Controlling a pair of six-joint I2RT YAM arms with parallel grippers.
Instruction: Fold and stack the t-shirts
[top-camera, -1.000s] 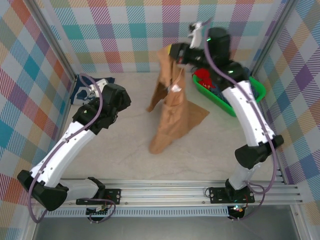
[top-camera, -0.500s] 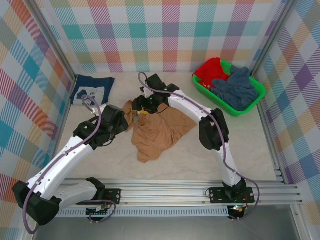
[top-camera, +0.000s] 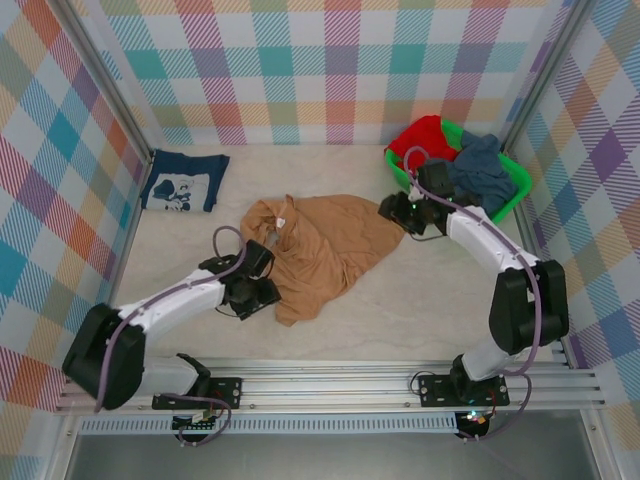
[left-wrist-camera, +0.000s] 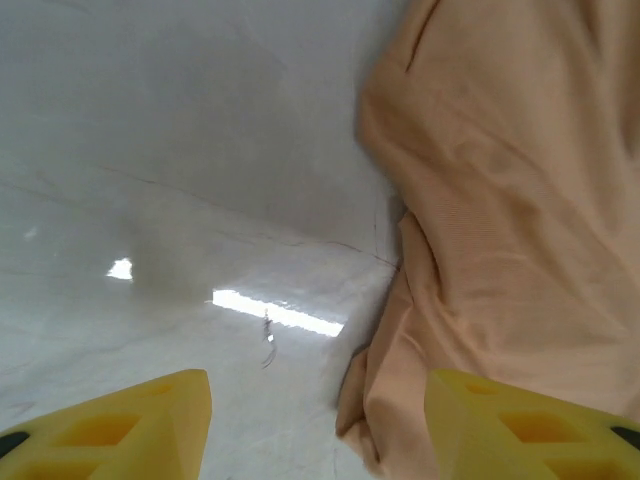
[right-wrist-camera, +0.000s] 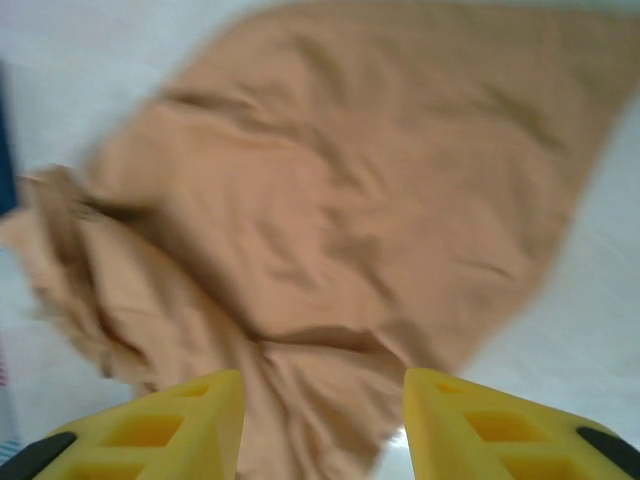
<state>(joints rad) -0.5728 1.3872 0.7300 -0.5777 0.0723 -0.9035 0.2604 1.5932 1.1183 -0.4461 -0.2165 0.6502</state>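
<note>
Between your left gripper's (left-wrist-camera: 318, 428) fingers, spread and empty: bare table (left-wrist-camera: 180, 200), with the tan tee's (left-wrist-camera: 500, 200) edge just beside one finger. Your right gripper (right-wrist-camera: 320, 420) is parted too, holding nothing; the same tee spreads ahead. The navy tee (top-camera: 183, 185) lies folded, well apart from both.

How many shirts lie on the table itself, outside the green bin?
2: a tan shirt crumpled mid-table, a navy shirt folded far left. More clothes fill the green bin.

arms (top-camera: 170, 298): white links, black joints | cables (top-camera: 216, 238): purple | fingers (left-wrist-camera: 130, 420): yellow
</note>
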